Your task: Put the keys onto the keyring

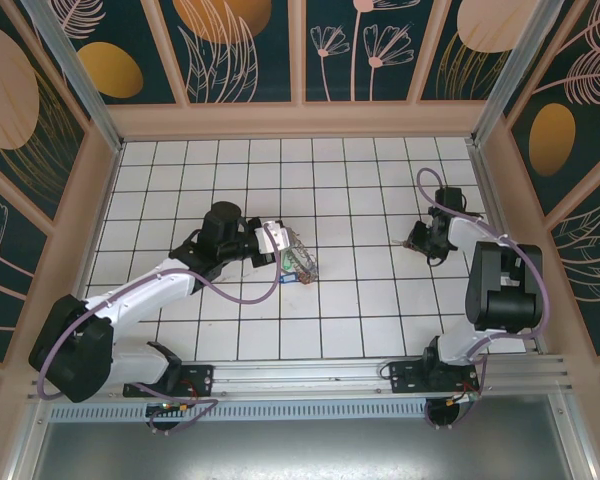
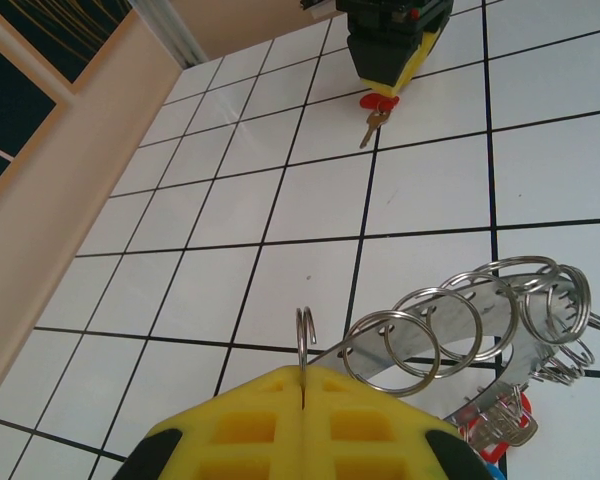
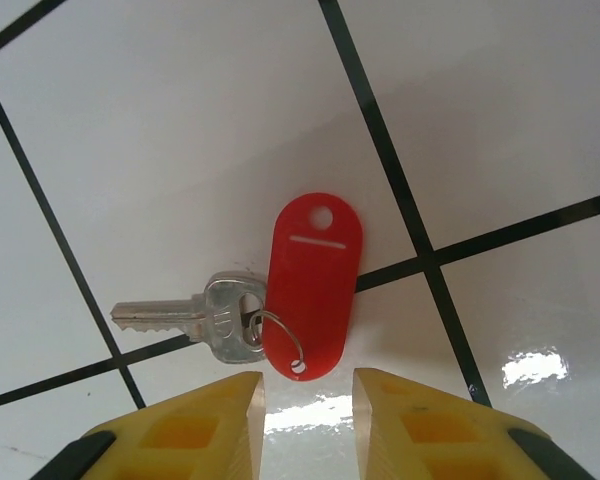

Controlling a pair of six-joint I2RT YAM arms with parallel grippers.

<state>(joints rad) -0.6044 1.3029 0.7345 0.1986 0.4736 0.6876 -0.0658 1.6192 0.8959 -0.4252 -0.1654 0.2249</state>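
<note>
Pinching: left gripper (image 2: 303,388) is steadying keyring (image 2: 480,320) by a loop (image 2: 304,330).
Hovering: right gripper (image 3: 308,385), spread, is aiming for key (image 3: 225,320).

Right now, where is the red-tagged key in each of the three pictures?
Top external: the red-tagged key is a small speck right of centre, just left of the right gripper.
Left wrist: top centre, under the right gripper.
Right wrist: centre, on a tile line, ahead of the right gripper.
Shared landmark: the right gripper.
</note>
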